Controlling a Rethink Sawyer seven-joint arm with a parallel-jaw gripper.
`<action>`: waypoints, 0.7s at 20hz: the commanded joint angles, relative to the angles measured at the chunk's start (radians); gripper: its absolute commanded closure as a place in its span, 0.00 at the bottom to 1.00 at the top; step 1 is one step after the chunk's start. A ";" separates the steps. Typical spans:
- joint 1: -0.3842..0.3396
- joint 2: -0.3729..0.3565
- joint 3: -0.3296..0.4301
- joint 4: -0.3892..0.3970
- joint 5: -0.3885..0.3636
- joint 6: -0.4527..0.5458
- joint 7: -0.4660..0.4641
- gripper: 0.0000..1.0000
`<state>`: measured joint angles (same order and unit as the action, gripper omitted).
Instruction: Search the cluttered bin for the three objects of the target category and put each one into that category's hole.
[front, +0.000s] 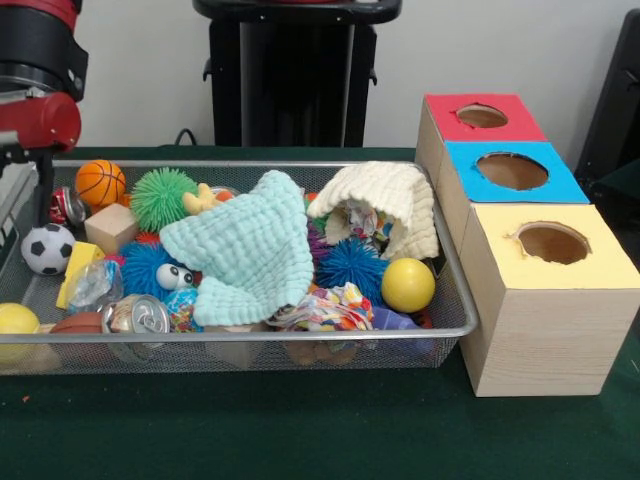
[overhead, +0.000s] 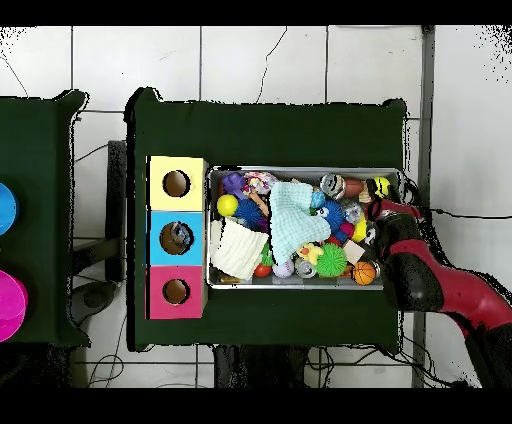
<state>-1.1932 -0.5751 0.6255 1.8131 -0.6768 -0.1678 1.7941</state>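
Observation:
The silver wire-mesh bin (front: 300, 337) stands on the green table, full of toys and cloths; it also shows in the overhead view (overhead: 300, 170). The blue-topped hole (front: 512, 170) is in the middle box of three beside the bin, and shows in the overhead view (overhead: 176, 237) with something lying inside it. My red and black arm (front: 35, 120) hangs over the bin's end farthest from the boxes. The gripper (overhead: 380, 213) is above that end, near a soccer ball (front: 47, 248) and a red can (front: 68, 205).
A mint cloth (front: 255, 250) covers the bin's middle, and a cream cloth (front: 385, 200) lies at the end by the boxes. Around them lie a yellow ball (front: 408, 285), a basketball (front: 100, 183), a green spiky ball (front: 163, 197), a blue spiky ball (front: 350, 265) and a silver can (front: 135, 315). Red-topped (front: 482, 116) and yellow-topped (front: 552, 242) holes flank the blue one.

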 joint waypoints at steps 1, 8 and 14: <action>0.068 -0.039 -0.144 0.067 -0.087 0.129 0.011 0.00; 0.353 -0.061 -0.500 0.069 -0.135 -0.082 0.019 0.00; 0.499 -0.063 -0.625 0.089 -0.119 -0.135 0.032 0.00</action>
<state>-0.8004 -0.6146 0.1937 1.8437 -0.7580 -0.2208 1.7941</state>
